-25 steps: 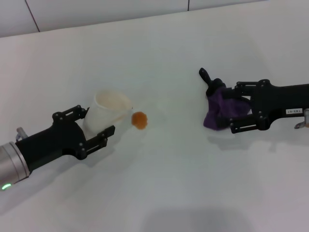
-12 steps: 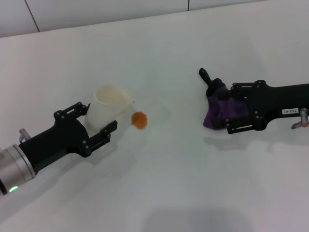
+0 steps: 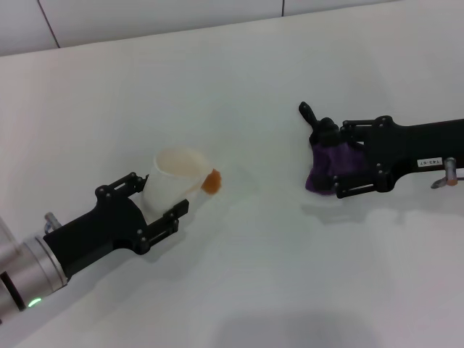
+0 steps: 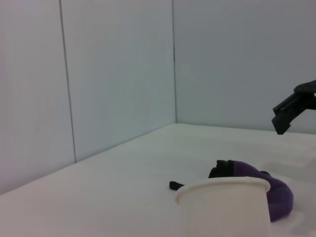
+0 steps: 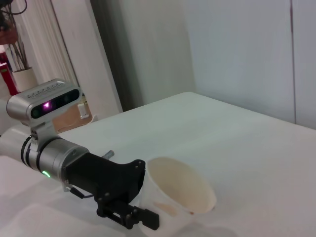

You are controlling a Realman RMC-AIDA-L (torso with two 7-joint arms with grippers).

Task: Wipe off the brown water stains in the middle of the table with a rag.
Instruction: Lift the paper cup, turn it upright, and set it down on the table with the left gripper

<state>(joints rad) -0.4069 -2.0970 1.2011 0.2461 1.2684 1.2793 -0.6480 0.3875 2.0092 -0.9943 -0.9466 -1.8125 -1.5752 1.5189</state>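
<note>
The brown water stains (image 3: 211, 182) form one small round orange-brown blot on the white desk (image 3: 254, 275), just past the left jaws and partly hidden by the rim of the cup they hold. The rag (image 3: 332, 167), a crumpled dark purple cloth with a black strip trailing outward, lies on the desk below the open right jaws.

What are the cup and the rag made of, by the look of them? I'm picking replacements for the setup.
The cup looks like thin paper or card: matte cream-white, with a rolled rim. It could be plastic. The rag looks like soft woven or microfibre cloth: dark purple, slumped in folds, with a black strip at one end.
</note>
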